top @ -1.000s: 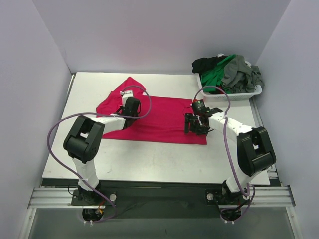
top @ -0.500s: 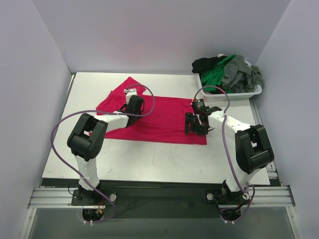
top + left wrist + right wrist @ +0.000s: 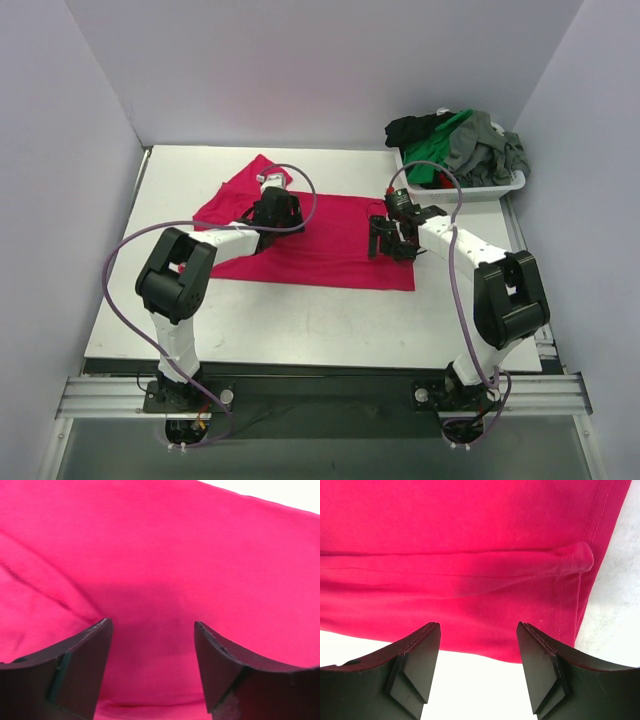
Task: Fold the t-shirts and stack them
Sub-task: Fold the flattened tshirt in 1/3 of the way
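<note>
From above, the crimson t-shirt lies spread on the middle of the desk. The left gripper and right gripper are over it, their jaws too small to read. The other t-shirts are heaped in the basket at the far right corner.

Left wrist: jaws spread and empty, cloth filling the view.

Right wrist: jaws spread and empty, above the shirt's hemmed edge.

The crimson-red t-shirt is soft matt cloth, the table smooth and matt, the basket plastic.

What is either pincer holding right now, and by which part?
Nothing. The left pincer and right pincer both stand open above the red t-shirt, with no cloth between their fingers.
</note>
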`<state>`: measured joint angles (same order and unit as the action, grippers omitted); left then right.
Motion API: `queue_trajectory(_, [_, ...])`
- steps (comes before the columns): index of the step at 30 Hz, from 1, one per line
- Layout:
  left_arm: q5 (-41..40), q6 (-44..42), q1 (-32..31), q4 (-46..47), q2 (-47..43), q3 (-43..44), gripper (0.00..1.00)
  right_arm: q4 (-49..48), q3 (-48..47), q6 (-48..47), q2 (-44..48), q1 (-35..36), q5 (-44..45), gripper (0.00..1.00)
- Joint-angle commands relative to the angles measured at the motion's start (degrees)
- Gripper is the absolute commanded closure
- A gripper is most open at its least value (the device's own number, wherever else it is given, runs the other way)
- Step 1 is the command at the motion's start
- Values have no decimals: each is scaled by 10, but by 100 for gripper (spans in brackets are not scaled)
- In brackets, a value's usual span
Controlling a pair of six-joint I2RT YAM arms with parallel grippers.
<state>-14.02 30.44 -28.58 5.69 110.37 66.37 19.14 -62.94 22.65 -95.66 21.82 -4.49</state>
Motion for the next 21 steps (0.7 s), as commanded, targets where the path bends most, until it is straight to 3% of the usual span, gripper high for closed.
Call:
queue_trajectory(1, [60,8,-2,46,-24,7,22,26,-32,-4,16,6,10,36])
queue_trajectory(10, [71,18,70,81,-98,-65,18,-6,-104,-21,-53,14,-35,36])
queue_trajectory(21, [94,66,137,95,-56,-101,16,-13,-153,-24,-146,7,-45,36])
